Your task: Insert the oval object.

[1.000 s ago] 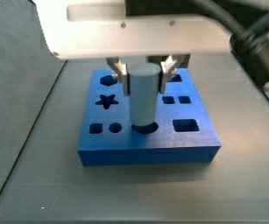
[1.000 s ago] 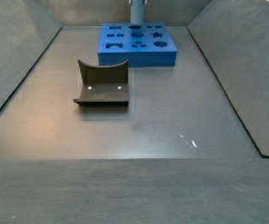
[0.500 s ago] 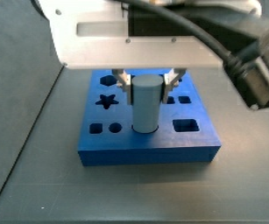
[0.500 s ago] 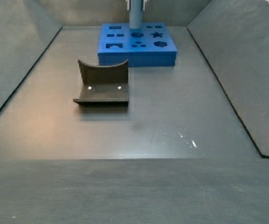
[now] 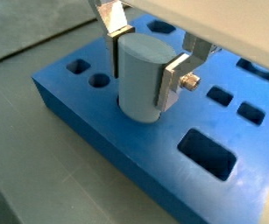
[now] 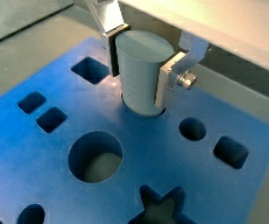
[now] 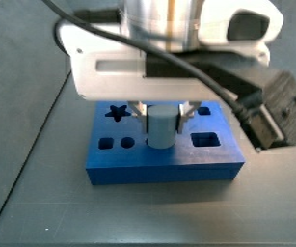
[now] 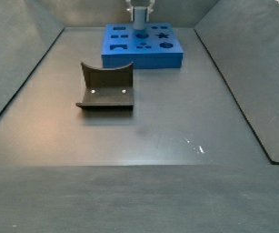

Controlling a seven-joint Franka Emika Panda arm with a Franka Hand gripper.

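Observation:
The oval object, a dull blue-grey peg (image 5: 139, 87), stands upright with its lower end inside a hole of the blue board (image 5: 113, 131). It shows in both wrist views, the second being (image 6: 140, 87), and in a side view (image 7: 159, 135). My gripper (image 5: 144, 74) is shut on the peg, one silver finger (image 5: 172, 77) on each side of its upper part. The gripper also shows in the other views (image 6: 140, 68) (image 7: 161, 121) (image 8: 139, 13). The board (image 8: 142, 62) lies at the far end of the floor.
The blue board (image 6: 54, 175) has several other shaped holes: a big round hole (image 6: 95, 157), a star (image 7: 116, 112), squares (image 7: 207, 139). The dark fixture (image 8: 105, 87) stands on the grey floor, apart from the board. Dark walls border the floor.
My gripper has come down over the board with the peg in it. Less of the peg shows above the board now; its lower end sits deeper in the hole.

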